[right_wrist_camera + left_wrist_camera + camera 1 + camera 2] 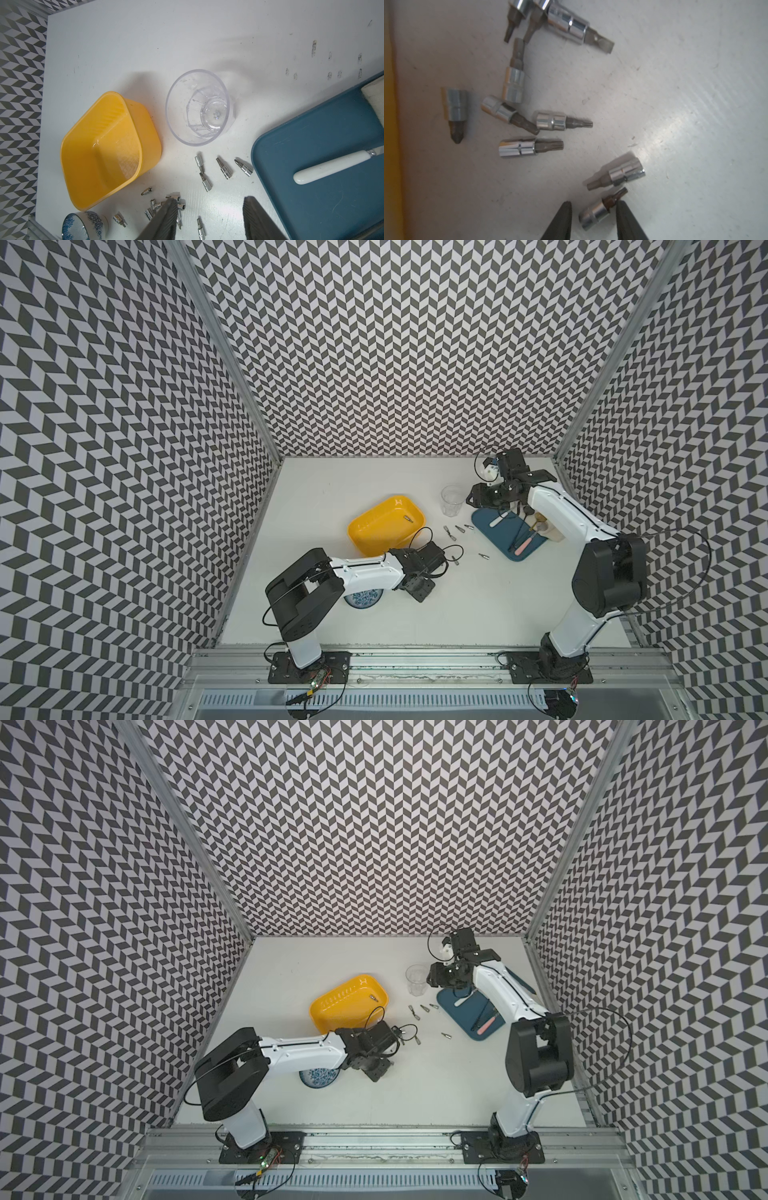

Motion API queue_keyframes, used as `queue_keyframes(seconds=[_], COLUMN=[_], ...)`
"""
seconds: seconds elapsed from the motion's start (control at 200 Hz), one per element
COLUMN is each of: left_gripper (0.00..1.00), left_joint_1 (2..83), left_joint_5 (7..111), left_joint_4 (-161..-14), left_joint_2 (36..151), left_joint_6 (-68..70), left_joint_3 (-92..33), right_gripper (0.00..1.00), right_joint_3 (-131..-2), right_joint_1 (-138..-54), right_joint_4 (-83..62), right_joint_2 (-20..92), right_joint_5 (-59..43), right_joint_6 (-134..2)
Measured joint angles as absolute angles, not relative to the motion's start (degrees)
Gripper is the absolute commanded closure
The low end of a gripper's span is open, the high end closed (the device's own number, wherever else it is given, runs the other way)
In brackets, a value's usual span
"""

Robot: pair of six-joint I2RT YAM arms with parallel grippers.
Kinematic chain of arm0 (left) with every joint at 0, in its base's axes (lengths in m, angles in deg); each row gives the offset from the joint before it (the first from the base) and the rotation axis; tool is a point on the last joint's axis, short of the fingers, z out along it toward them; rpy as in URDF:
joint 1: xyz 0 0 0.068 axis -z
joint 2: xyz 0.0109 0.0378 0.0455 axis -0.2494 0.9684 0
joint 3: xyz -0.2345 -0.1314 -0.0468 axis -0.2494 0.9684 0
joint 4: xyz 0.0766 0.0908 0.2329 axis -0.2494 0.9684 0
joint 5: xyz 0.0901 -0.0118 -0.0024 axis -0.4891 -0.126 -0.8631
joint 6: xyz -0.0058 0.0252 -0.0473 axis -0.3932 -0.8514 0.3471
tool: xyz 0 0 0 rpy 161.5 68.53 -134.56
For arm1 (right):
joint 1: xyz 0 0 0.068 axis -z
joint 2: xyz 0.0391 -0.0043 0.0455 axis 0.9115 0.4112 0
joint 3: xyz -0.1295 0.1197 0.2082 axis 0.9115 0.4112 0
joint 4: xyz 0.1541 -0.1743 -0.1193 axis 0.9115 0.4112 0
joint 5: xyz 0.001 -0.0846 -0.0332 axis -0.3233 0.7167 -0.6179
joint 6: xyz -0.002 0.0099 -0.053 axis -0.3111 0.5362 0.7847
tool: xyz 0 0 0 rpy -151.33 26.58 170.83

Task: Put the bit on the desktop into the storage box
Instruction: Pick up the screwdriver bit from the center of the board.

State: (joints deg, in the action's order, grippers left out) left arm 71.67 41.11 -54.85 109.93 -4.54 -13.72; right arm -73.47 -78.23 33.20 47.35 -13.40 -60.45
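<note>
one bit (600,209) lies on the desktop (675,104) within the parted left tool (593,204).

In the left wrist view only the tips of the left gripper (594,204) are shown, the rest being cut off; whether the bit (595,214) between them is touched cannot be told. Two other bits (513,18) are cut off by an edge there, and the yellow box (392,124) is seen only as a blurred strip. In both top views the bowl (365,598) (316,1078) is half covered by the left arm (361,572), and the bits' tips are too small to be told apart. In the right wrist view the blue board (322,135), the bowl and the fingers (164,220) of the right gripper (211,200) are cut off by edges, and several bits are hidden behind one finger.
</note>
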Motion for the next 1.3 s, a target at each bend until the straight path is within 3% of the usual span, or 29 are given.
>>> queue_keyframes(seconds=[0.421, 1.142, 1.297], left_gripper=[0.72, 0.70, 0.75], left_joint_1=[71.67, 71.67, 71.67], left_joint_5=[41.59, 41.92, 41.94], left_joint_4=[-54.65, -53.03, -52.97], left_joint_2=[110.59, 112.82, 112.95], left_joint_6=[-4.56, -6.05, -6.20], left_joint_3=[-14.55, -17.57, -17.74], right_gripper=[0.45, 0.45, 0.45], right_joint_3=[-65.93, -59.11, -58.08], right_joint_1=[-78.19, -78.17, -78.17], right_joint_4=[32.46, 31.85, 31.69], right_joint_2=[43.92, 40.20, 39.98], right_joint_5=[-13.79, -13.79, -13.77], right_joint_6=[-60.47, -60.90, -60.90])
